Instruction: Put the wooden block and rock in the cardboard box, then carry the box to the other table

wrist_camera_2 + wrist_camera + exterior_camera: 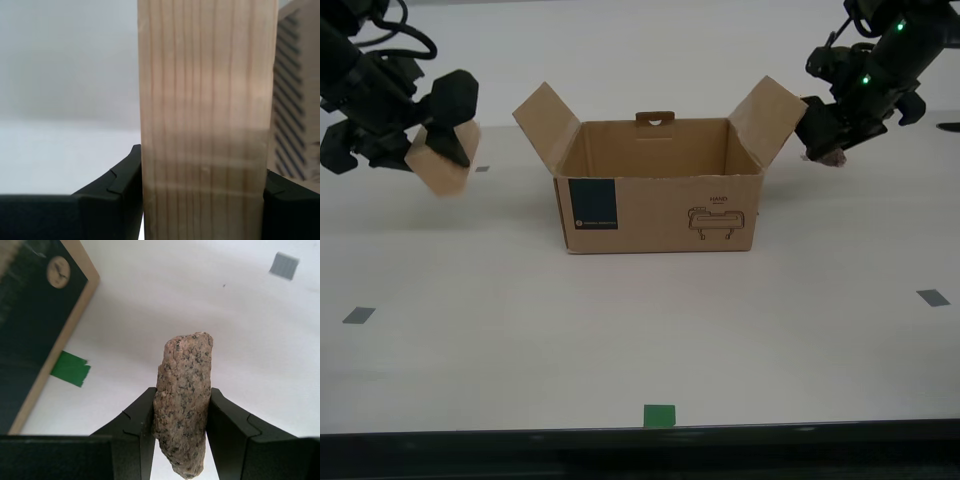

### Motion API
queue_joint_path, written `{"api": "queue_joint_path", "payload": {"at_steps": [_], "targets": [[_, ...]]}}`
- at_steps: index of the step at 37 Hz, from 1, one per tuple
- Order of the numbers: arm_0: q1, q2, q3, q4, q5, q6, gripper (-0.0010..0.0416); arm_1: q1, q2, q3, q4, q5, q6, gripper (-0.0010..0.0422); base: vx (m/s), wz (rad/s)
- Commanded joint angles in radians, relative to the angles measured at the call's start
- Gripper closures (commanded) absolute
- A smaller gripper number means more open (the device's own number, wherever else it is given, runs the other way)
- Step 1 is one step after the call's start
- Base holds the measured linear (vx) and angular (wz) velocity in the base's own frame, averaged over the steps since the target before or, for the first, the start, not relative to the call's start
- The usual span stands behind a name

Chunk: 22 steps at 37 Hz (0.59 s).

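cardboard box (660,200): 1; wooden block (444,160): 1; rock (184,400): 1

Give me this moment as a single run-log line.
first gripper: shut on rock, lifted | second gripper: shut on wooden block, lifted | cardboard box: flaps open, on table, nothing visible inside
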<state>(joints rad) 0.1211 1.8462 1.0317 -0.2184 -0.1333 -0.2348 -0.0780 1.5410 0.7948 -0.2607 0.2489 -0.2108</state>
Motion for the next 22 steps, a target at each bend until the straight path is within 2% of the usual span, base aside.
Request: {"api": "queue_joint_path", "payload": {"at_steps": [1, 10, 22], "targets": [[-0.002, -0.044, 0.001, -0.034, 0.002, 0.006, 0.0407, 0.0, -0.044, 0.016, -0.021, 0.004, 0.001, 0.0414, 0.0, 0.0], [-0.005, -0.175, 0.001, -0.086, 0.002, 0.024, 0.0406, -0.001, -0.066, 0.173, -0.169, 0.004, 0.061, 0.0414, 0.0, 0.0], [-0.005, -0.358, 0.001, -0.167, 0.009, 0.027, 0.0406, -0.002, -0.066, 0.398, -0.257, 0.004, 0.108, 0.0414, 0.0, 0.0]]}}
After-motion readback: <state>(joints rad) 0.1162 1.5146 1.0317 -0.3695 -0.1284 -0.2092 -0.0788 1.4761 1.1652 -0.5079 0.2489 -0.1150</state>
